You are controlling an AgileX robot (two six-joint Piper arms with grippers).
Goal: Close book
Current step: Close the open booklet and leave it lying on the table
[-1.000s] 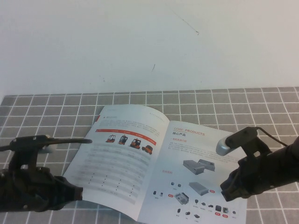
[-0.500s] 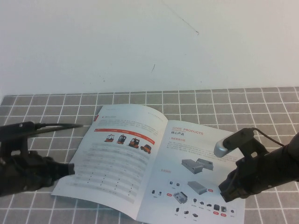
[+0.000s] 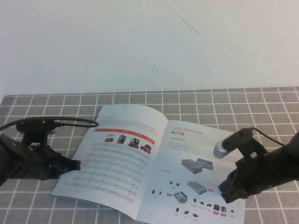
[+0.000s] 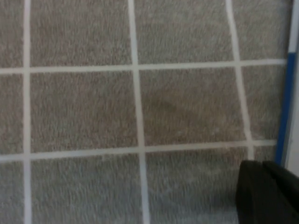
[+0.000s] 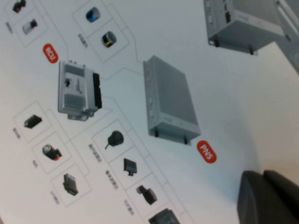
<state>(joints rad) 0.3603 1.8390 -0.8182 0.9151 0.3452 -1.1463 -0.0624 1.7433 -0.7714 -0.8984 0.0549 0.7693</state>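
The book (image 3: 140, 158) lies open and flat on the grey tiled mat (image 3: 210, 100), a forklift page on the left and a grey-box product page on the right. My left gripper (image 3: 74, 164) sits low at the book's left edge, shut and holding nothing. In the left wrist view it (image 4: 262, 164) rests over the mat, just beside the book's blue edge (image 4: 286, 102). My right gripper (image 3: 225, 193) hovers over the lower right page, shut and empty. The right wrist view shows it (image 5: 262, 173) close above the printed page (image 5: 140, 93).
A white wall rises behind the mat. A black cable (image 3: 60, 121) loops from the left arm over the book's upper left corner. Bare mat (image 4: 84, 107) lies to the left of the book and beyond it.
The left arm shifted a little toward the wall, staying by the book's left edge. The left page settled flat. The right arm hardly moved.
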